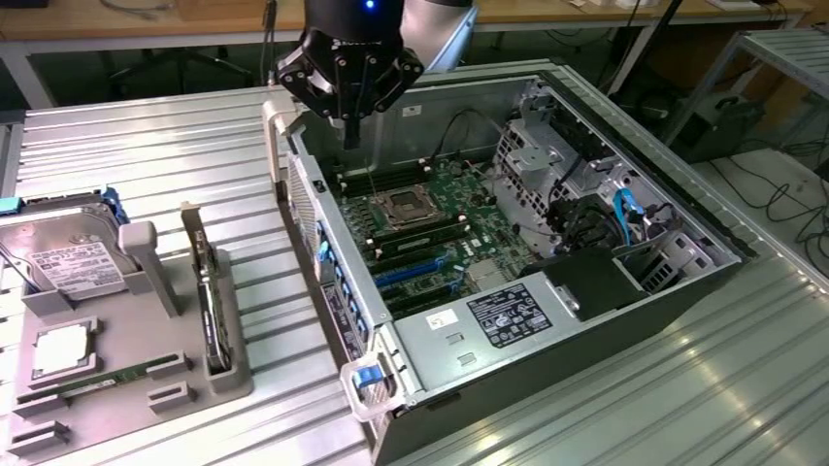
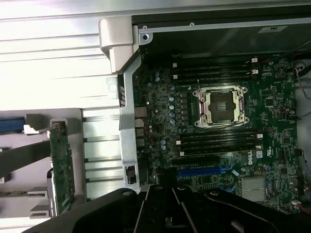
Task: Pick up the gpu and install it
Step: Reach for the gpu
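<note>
**Operator:** Now, where does the gripper [image 1: 349, 134] stand?

**Manual:** You will find it above the open computer case [image 1: 596, 379], which lies on its side on the ribbed metal table [image 1: 194, 146]. The gripper hangs over the case corner toward the exterior view's left. Its fingers are pressed together and carry nothing. The tips point down toward the edge of the main board [image 1: 447, 228], clear of its surface. The processor socket [image 1: 404, 206] sits a little further in.

**Operator:** And the gpu?

**Manual:** Look to the grey tray [image 1: 136, 330] on the table, at the exterior view's left of the case. The gpu [image 1: 205, 291] stands on edge in a slot along the tray side nearest the case. From the wrist view you see its green circuit face, upright in that slot. Note that it is well apart from the gripper and nothing touches it.

**Operator:** What else shares the tray?

**Manual:** You will see a hard drive [image 1: 72, 260] standing in its own bay, further from the case than the gpu. A memory stick [image 1: 123, 374] lies in a groove of the tray, near the gpu's slot.
</note>
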Available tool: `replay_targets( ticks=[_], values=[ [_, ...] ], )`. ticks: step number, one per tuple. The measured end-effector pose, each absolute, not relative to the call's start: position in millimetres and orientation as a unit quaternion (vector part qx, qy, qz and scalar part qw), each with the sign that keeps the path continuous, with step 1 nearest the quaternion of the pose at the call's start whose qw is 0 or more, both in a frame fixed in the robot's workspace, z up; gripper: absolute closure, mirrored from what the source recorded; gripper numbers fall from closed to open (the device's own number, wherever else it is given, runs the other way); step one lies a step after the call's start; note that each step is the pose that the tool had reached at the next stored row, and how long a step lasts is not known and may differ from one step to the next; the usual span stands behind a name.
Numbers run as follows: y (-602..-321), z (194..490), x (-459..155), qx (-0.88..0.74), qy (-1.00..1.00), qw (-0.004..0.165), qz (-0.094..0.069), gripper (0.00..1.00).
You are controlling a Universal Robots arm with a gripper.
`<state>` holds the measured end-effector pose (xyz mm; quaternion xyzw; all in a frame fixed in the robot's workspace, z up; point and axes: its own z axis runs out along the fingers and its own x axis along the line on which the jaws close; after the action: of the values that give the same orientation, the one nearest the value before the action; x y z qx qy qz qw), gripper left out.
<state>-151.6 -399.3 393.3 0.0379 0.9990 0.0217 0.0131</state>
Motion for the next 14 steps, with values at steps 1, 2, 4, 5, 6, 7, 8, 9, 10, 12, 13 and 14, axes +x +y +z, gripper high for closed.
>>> replay_targets(
  ticks=[1,2,4,5,6,7,8,9,10,12,13,14],
  values=[
    [-399,393,-152,0.038,0.999,0.013,0.022,0.89],
    [-399,393,-153,0.038,0.999,0.013,0.022,0.89],
    [-399,393,-155,0.038,0.999,0.013,0.022,0.89],
    [-399,393,-156,0.038,0.999,0.013,0.022,0.89],
    [-399,393,-156,0.038,0.999,0.013,0.022,0.89],
    [-399,393,-157,0.038,0.999,0.013,0.022,0.89],
    [-399,393,-158,0.038,0.999,0.013,0.022,0.89],
    [-400,393,-159,0.038,0.999,0.013,0.022,0.89],
    [-400,393,-159,0.038,0.999,0.013,0.022,0.89],
    [-400,393,-161,0.038,0.999,0.013,0.022,0.89],
    [-400,393,-162,0.038,0.999,0.013,0.022,0.89],
    [-400,393,-163,0.038,0.999,0.013,0.022,0.89]
  ],
)
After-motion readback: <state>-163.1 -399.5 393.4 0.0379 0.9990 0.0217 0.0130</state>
